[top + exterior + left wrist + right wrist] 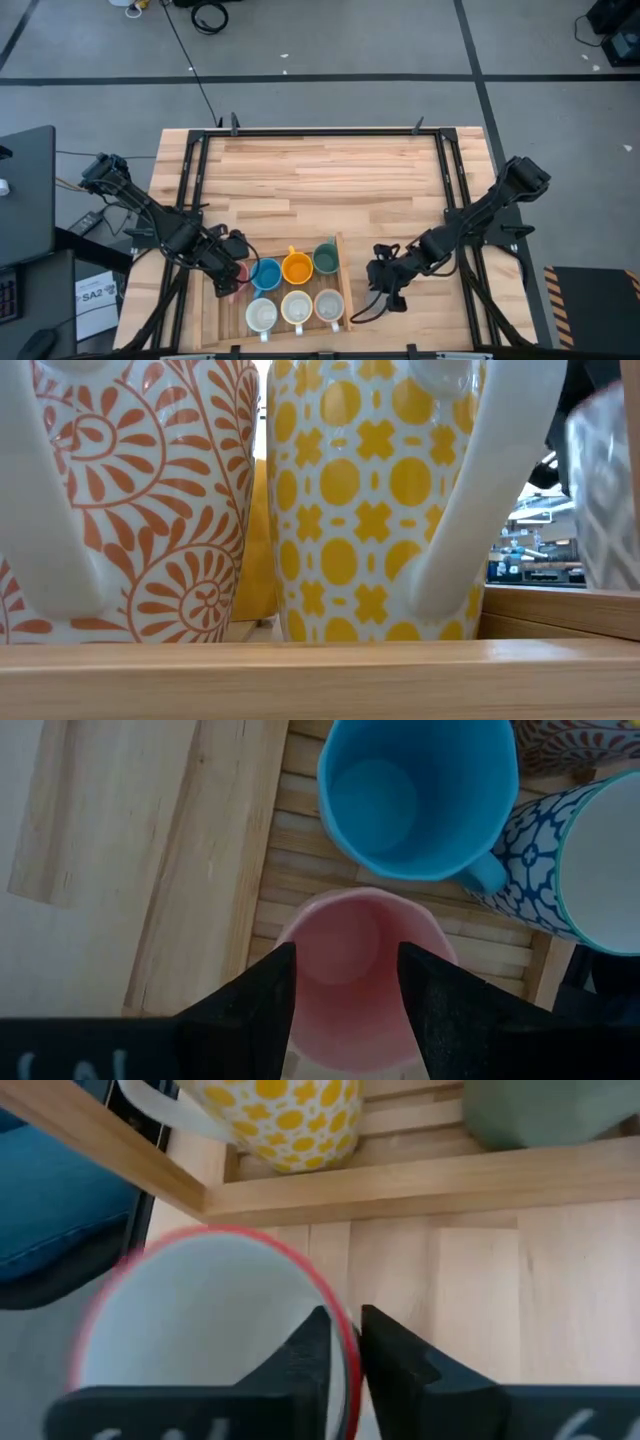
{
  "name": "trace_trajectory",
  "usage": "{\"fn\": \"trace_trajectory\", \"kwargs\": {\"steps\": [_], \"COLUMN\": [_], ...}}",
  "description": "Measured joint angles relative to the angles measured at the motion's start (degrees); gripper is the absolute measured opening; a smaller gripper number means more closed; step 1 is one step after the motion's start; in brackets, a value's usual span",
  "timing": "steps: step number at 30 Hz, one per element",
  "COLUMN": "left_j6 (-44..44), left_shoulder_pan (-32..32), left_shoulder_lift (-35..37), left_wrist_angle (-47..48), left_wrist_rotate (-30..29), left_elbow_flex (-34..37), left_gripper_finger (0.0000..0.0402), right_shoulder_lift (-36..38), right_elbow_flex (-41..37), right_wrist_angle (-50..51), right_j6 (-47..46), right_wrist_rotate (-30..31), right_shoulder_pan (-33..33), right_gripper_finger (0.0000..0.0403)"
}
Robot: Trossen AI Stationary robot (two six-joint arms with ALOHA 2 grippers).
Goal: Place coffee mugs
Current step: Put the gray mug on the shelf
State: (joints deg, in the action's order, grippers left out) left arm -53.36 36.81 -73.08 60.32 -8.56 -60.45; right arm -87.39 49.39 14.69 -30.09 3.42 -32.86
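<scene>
On the counter (320, 180), lower middle of the high view, a slatted tray (347, 290) holds two rows of mugs: blue mug (266, 273), orange mug (296, 268) and green mug (326, 259) behind, three pale mugs (297, 308) in front. The left hand (345, 970) is at the tray's left end over the pink mug (355, 970); its fingers (265, 990) stand apart, one inside the mouth and one near the rim, so it looks unclenched, either just releasing or about to grip. The right hand (340, 1345) waits just right of the tray, clenched on the rim of a white red-rimmed mug (200, 1320).

This looks like the placing of the pink mug into the back row. Next, the left hand likely needs to lift straight up without tipping it, then the right must find a free slot.

The pink mug is mostly hidden under the left hand in the high view. The low view shows two patterned mugs close up, cut off at top.
</scene>
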Motion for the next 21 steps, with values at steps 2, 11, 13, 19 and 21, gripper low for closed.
{"fn": "trace_trajectory", "kwargs": {"steps": [2, 11, 13, 19, 21], "left_j6": [0.0, -0.02, -0.02, -0.02, -0.02], "left_shoulder_pan": [-0.01, 0.0, -0.02, -0.02, -0.02], "left_shoulder_lift": [-0.02, -0.02, -0.02, -0.02, -0.02], "left_wrist_angle": [-0.23, -0.81, -0.85, -0.96, -0.99], "left_wrist_rotate": [0.02, 0.0, 0.0, 0.0, 0.0], "left_elbow_flex": [0.0, 0.0, 0.0, 0.0, 0.0], "left_gripper_finger": [0.0183, 0.0183, 0.0183, 0.0183, 0.0183], "right_shoulder_lift": [0.64, 4.47, 5.74, 11.35, 13.27], "right_elbow_flex": [0.01, 0.07, 0.07, 0.07, 0.07], "right_wrist_angle": [0.2, 3.13, 5.67, 13.15, 15.52], "right_j6": [-0.14, -4.17, -4.97, -6.16, -6.16], "right_wrist_rotate": [0.0, -0.05, -0.05, 0.0, 0.57], "right_shoulder_pan": [0.31, 2.54, 3.33, 7.05, 8.7], "right_gripper_finger": [0.0042, 0.003, 0.0031, 0.0033, 0.0033]}}
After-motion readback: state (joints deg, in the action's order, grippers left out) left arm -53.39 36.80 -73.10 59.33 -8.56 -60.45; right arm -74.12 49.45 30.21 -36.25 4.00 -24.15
